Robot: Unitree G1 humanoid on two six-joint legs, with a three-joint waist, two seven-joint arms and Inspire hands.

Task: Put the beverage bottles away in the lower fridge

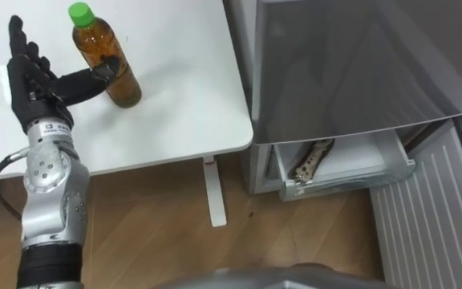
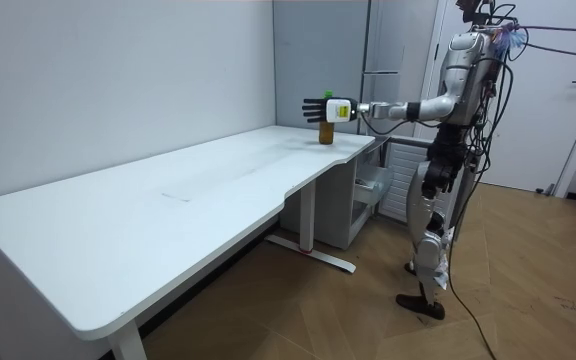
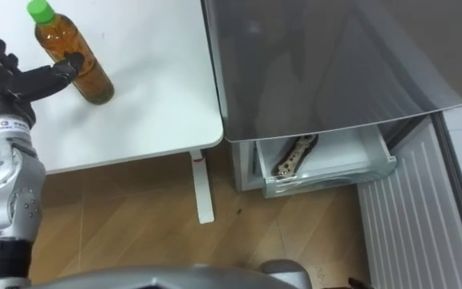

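Observation:
A bottle of amber drink (image 1: pixel 107 64) with a green cap stands upright near the right end of the white table (image 1: pixel 183 104). My left hand (image 1: pixel 32 80) is just left of it, open, fingers straight and pointing away from me. Its thumb reaches sideways and touches the bottle's side. In the room view I stand in front of the grey fridge (image 2: pixel 398 60) with my left arm stretched out over the table corner to the bottle (image 2: pixel 326 131). The lower fridge drawer (image 1: pixel 343 172) is pulled out, and a long brown-and-cream patterned thing (image 1: pixel 314 159) lies in it.
The grey fridge body (image 1: pixel 359 64) stands right beside the table's right edge. A white ribbed panel (image 1: pixel 431 217) lies at the lower right, past the drawer. The table leg (image 1: pixel 215 193) stands on the wood floor between the table and the fridge.

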